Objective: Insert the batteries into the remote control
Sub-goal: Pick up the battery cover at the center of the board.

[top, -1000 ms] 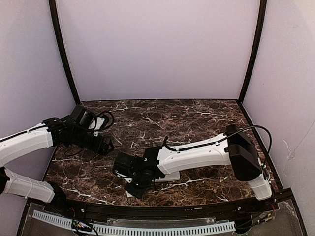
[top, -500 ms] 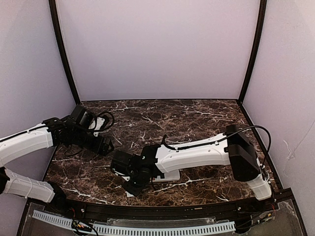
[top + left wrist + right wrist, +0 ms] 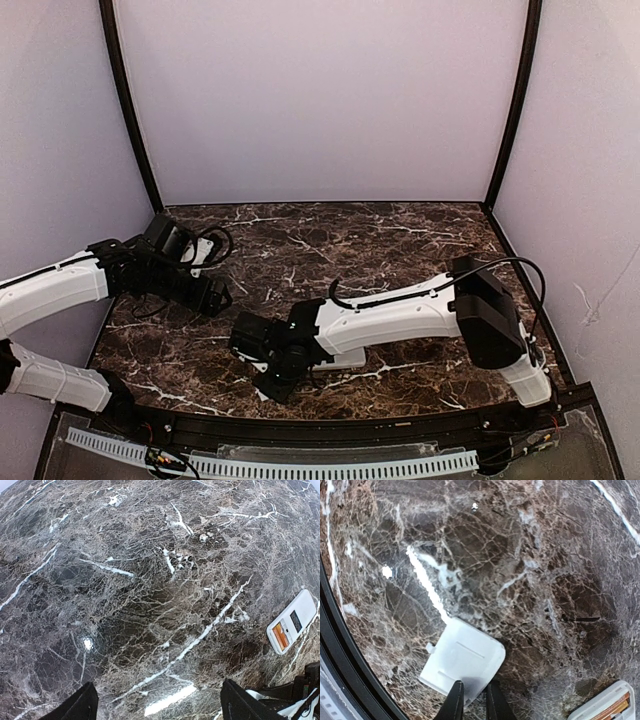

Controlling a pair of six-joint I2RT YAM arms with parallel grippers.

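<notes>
Pinching white cover (image 3: 462, 660) edge, apparently: right claw (image 3: 473, 696); left claw (image 3: 157, 702) spread open.

Bright, even light; overhead glare; edges seemingly warped.

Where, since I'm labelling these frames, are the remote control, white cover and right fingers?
remote control (image 3: 292, 621): left wrist view, middle of its body.
white cover (image 3: 462, 662): right wrist view, centre of its face.
right fingers (image 3: 454, 701): right wrist view, both fingertips.
</notes>
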